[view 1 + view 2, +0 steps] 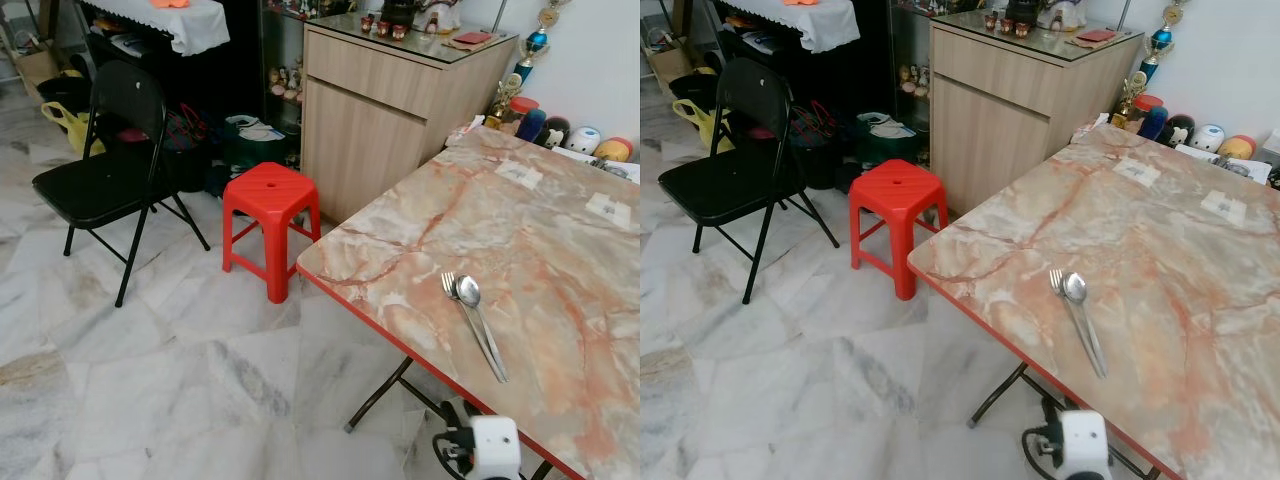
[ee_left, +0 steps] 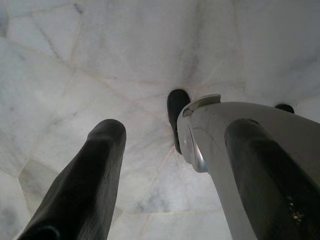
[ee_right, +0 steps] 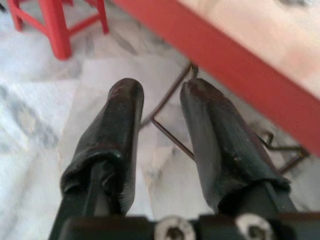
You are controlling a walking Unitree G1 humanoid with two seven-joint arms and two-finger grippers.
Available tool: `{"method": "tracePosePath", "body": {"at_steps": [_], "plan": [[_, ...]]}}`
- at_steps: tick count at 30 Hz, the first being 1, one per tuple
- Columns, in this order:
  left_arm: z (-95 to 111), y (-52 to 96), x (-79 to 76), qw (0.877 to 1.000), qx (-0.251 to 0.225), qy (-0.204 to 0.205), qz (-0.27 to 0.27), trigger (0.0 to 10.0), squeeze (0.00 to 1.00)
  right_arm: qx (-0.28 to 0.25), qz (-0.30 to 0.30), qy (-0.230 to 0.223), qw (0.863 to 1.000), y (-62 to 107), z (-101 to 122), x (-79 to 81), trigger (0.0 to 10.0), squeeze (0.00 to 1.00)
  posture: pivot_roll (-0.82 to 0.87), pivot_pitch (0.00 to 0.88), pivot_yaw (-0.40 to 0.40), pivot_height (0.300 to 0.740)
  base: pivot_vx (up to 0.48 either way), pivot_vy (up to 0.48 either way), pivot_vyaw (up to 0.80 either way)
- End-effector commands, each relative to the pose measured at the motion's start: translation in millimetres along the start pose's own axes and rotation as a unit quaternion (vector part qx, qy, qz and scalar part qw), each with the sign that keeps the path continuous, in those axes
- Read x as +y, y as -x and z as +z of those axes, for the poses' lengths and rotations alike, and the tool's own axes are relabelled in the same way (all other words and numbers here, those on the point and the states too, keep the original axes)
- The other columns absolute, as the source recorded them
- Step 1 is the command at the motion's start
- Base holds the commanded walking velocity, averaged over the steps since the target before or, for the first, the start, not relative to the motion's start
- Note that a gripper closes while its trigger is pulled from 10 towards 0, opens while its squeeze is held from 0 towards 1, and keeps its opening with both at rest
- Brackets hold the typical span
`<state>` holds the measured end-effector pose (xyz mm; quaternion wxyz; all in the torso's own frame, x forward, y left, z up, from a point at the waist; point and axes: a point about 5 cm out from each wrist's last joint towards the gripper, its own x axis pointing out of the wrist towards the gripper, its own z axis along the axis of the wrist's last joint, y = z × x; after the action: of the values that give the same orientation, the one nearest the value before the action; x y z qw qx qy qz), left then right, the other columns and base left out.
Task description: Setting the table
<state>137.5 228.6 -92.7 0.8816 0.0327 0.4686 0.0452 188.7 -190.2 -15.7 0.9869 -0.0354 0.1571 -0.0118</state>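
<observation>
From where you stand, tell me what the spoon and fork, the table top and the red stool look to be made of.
Spoon and fork: likely polished steel, silvery with bright glints.
Table top: marble-look surface, pink-orange veining with a soft sheen; the thin red edge suggests laminate rather than stone.
Red stool: moulded plastic by its look, one uniform glossy red piece.

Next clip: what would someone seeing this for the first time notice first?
Probably the bright red stool on the pale floor, between the black folding chair and the corner of the marble-patterned table. Next, the fork and spoon lying side by side near the table's front edge.
</observation>
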Motion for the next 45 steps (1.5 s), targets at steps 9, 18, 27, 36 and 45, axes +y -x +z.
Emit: {"method": "tracePosePath", "body": {"at_steps": [9,18,27,36,45], "plan": [[-6,1.3,-3.3,0.999,0.011,-0.028,-0.014,10.0,0.00,0.059,0.001,0.000,0.998,31.4,-3,-9.9,10.0,0.00,-0.02,0.083,-0.099,0.740,0.000,0.000,0.00],[-5,1.2,-2.3,0.999,0.010,-0.037,-0.017,10.0,0.00,-0.093,-0.036,-0.039,0.994,49.8,52,-18.1,10.0,0.00,-0.03,0.092,-0.099,0.740,0.000,0.000,0.00],[-7,1.4,-4.5,0.999,0.014,-0.042,-0.017,10.0,0.00,-0.139,-0.034,-0.030,0.989,21.7,109,-22.8,10.0,0.00,-0.03,0.086,-0.092,0.740,0.000,0.000,0.00],[-13,2.5,-8.7,0.999,0.023,-0.043,-0.019,10.0,0.00,-0.108,0.020,-0.008,0.994,-63.5,139,-0.5,10.0,0.00,-0.01,0.083,-0.067,0.740,0.000,0.000,0.00],[-24,7.0,0.3,0.998,0.035,-0.043,-0.011,10.0,0.00,-0.070,0.006,0.000,0.998,-86.7,148,4.8,10.0,1.00,0.00,0.093,-0.053,0.740,0.000,0.000,0.00]]}}
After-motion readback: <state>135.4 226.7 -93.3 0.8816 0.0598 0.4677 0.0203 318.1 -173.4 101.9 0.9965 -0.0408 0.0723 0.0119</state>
